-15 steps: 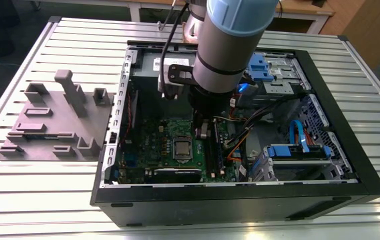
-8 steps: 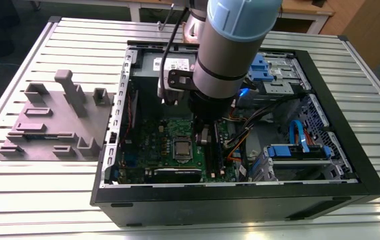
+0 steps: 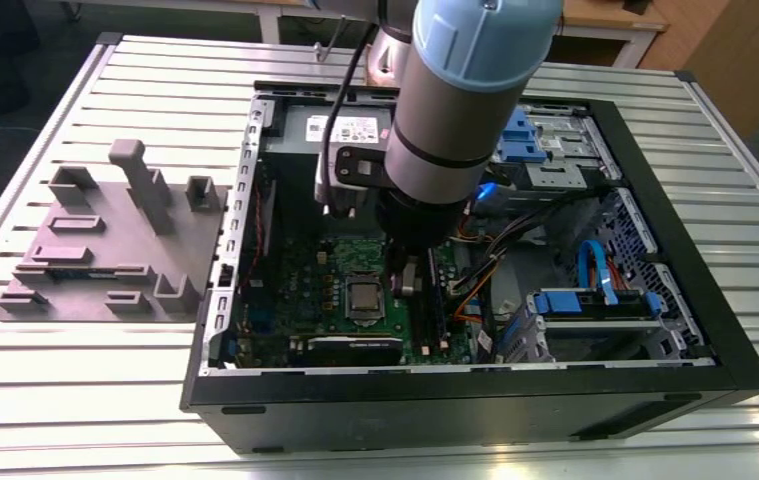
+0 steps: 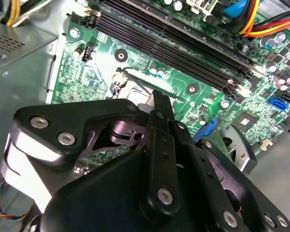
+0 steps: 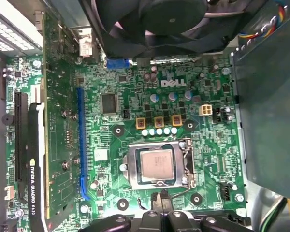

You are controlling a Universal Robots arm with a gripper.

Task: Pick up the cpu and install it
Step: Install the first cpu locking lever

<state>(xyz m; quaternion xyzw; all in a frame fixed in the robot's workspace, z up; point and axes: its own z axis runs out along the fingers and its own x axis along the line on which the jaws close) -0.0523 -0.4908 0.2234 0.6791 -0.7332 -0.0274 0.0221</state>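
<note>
- On the exterior view's left, a grey-mauve plastic block (image 3: 106, 245) with upright posts is seen standing on the slatted bench (image 3: 72, 360), just beside the open computer case (image 3: 473, 400).
- Inside the case, the cpu (image 3: 364, 297) is seen lying flat in its socket frame (image 3: 364, 318) on the green motherboard (image 3: 312, 290), its pale silver top facing up.
- In the first wrist view the cpu (image 5: 156, 165) is shown seated square within the dark socket frame (image 5: 133, 166), with the metal bracket (image 5: 188, 162) along one side; no long axis is offered by the square chip.
- The end effector (image 3: 413, 290) is seen hanging just beside the cpu, toward the exterior view's right, above the board and apart from the chip.
- In the first wrist view the end effector (image 5: 163, 199) is shown with its narrow fingertips drawn close together at the socket's edge, and nothing is held between them.
- In the second wrist view the end effector (image 4: 160, 100) is shown pointing down at the board near the memory slots (image 4: 174, 46).
</note>
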